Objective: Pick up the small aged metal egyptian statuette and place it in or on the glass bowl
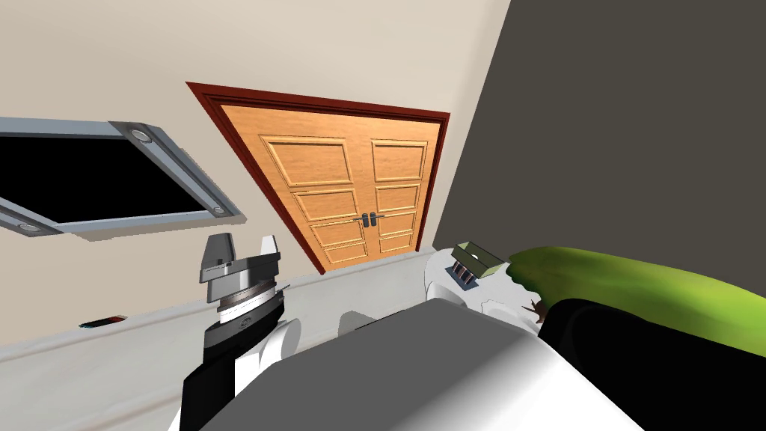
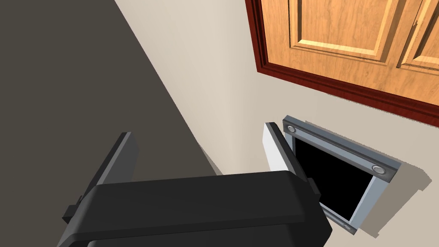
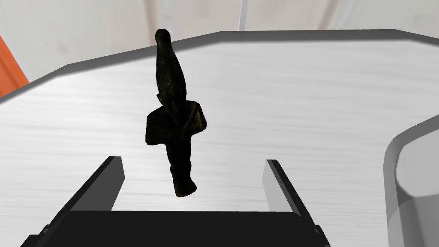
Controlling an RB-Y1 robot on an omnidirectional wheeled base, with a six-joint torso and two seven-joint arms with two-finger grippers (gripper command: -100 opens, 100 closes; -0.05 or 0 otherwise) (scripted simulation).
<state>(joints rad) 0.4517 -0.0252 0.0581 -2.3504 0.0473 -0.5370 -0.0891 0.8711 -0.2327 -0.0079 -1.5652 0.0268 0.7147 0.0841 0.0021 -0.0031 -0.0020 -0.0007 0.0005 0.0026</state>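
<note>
Furthest left on the pale wall, a grey window frame [image 1: 181,172] surrounds a black area. Just to its right, the left hand [image 1: 244,241] is raised in front of the wall. Its two fingers stand wide apart with nothing between them. The left wrist view confirms this: the fingers [image 2: 274,146] are spread and empty, one of them crossing the corner of the same frame. Next along is a wooden double door [image 1: 351,194] in a dark red surround, both leaves shut. Past the door, a dark grey wall [image 1: 636,135] takes up the far side. Below it sits a small olive box [image 1: 479,258] on something white, and beside that lies a long green shape [image 1: 636,288] that I cannot identify. The right hand [image 3: 191,160] hangs over a pale, brushed-looking table [image 3: 300,107], fully open and gripping nothing. The statuette [image 3: 173,111] is dark, almost black, with a tapered top and a broader middle. It rests on the table straight ahead of this hand. Its lower end is in the gap between the two fingers, clear of both, and its narrow tip points away from the hand. Whether it stands upright or leans, I cannot tell. Further right, at the table's edge, is a grey rounded shape [image 3: 413,180] whose nature I cannot make out.
</note>
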